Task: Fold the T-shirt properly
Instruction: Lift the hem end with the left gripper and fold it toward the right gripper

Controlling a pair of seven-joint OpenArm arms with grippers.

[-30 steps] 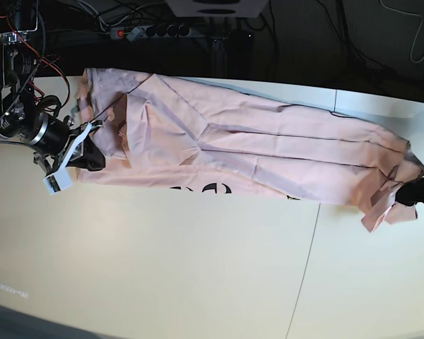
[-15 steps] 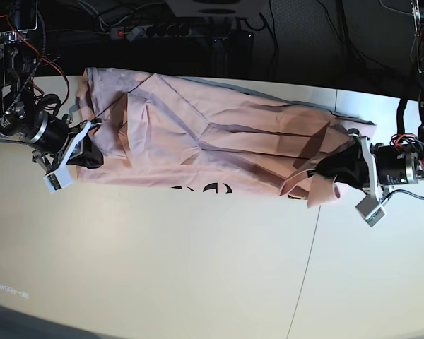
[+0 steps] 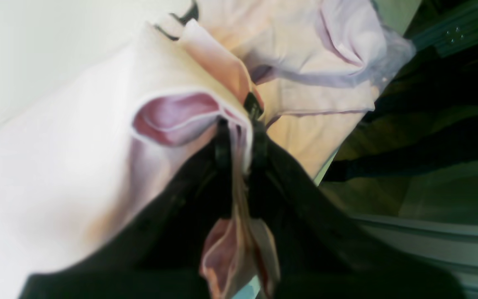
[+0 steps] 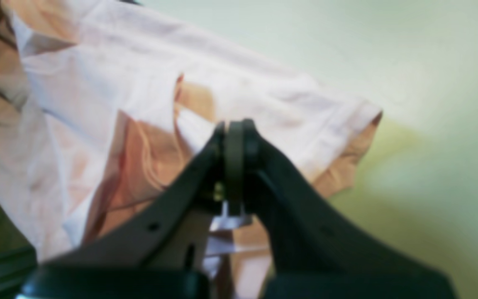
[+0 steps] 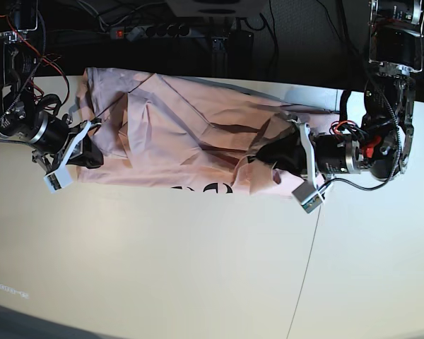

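Observation:
The pale pink T-shirt (image 5: pixel 191 134) lies crumpled across the far half of the table, with a strip of black lettering (image 5: pixel 201 188) showing at its near edge. My left gripper (image 5: pixel 265 164) is shut on a bunched end of the shirt and holds it over the shirt's middle. In the left wrist view the jaws (image 3: pixel 241 133) pinch folded pink fabric (image 3: pixel 77 166). My right gripper (image 5: pixel 95 154) is shut and empty above the shirt's left end. In the right wrist view its jaws (image 4: pixel 234 133) are closed on nothing above the pink cloth (image 4: pixel 118 91).
A power strip (image 5: pixel 148 31) and cables lie behind the table's far edge. A seam (image 5: pixel 307 268) runs down the cream tabletop (image 5: pixel 162 261). The left arm's body (image 5: pixel 381 141) stands over the table's right part.
My left gripper has carried the shirt's right end leftward, from the table's right edge to over the shirt's middle, doubling the cloth over. The right gripper has stayed in place.

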